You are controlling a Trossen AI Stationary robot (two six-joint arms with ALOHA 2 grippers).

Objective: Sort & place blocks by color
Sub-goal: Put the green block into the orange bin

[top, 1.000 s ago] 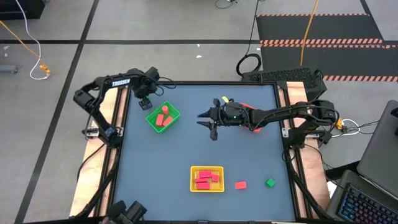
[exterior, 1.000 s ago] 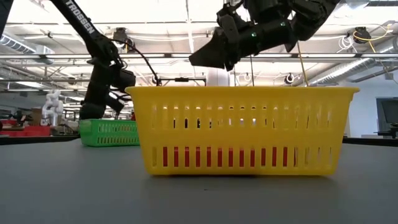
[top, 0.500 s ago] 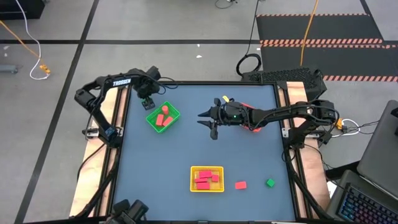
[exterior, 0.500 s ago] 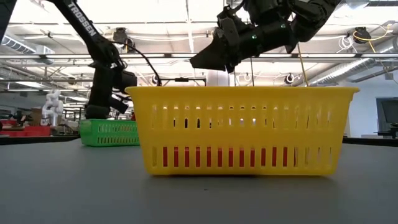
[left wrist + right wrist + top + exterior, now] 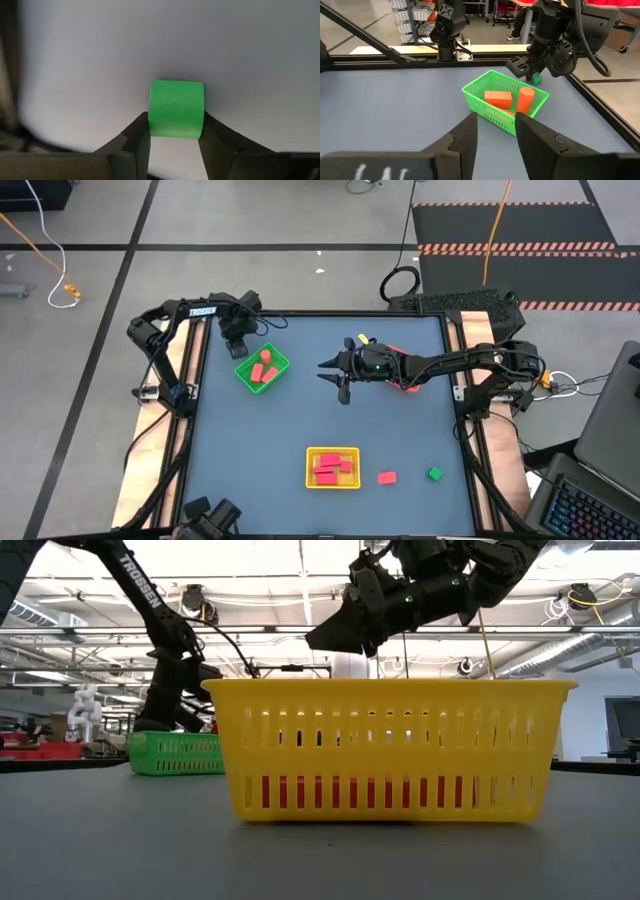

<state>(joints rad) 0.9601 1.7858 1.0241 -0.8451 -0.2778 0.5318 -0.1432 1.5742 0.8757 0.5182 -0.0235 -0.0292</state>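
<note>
My left gripper (image 5: 175, 126) is at the table's far left, just beyond the green tray (image 5: 262, 369), shut on a small green block (image 5: 176, 107). The right wrist view shows that block (image 5: 536, 78) behind the tray's far corner. Three salmon blocks (image 5: 512, 99) lie in the green tray. Red blocks lie in the yellow tray (image 5: 332, 467). One red block (image 5: 387, 477) and one green block (image 5: 434, 474) lie loose on the table near right. My right gripper (image 5: 334, 380) hovers open over the table's middle, with nothing between its fingers. My left gripper pinches the green block by two opposite sides (image 5: 152, 117) between its fingertips (image 5: 137, 131). The fingers come from above, pointing steeply down. Whether the block rests on the table or hangs just clear of it, I cannot tell.
A red tray (image 5: 408, 385) is mostly hidden under my right arm at the far right. In the low view the yellow tray (image 5: 390, 750) fills the foreground. Bare table lies between the green and yellow trays.
My left gripper has sunk a little toward the table beside the green tray's far corner, and its wrist has rolled slightly. My right arm has kept still.
</note>
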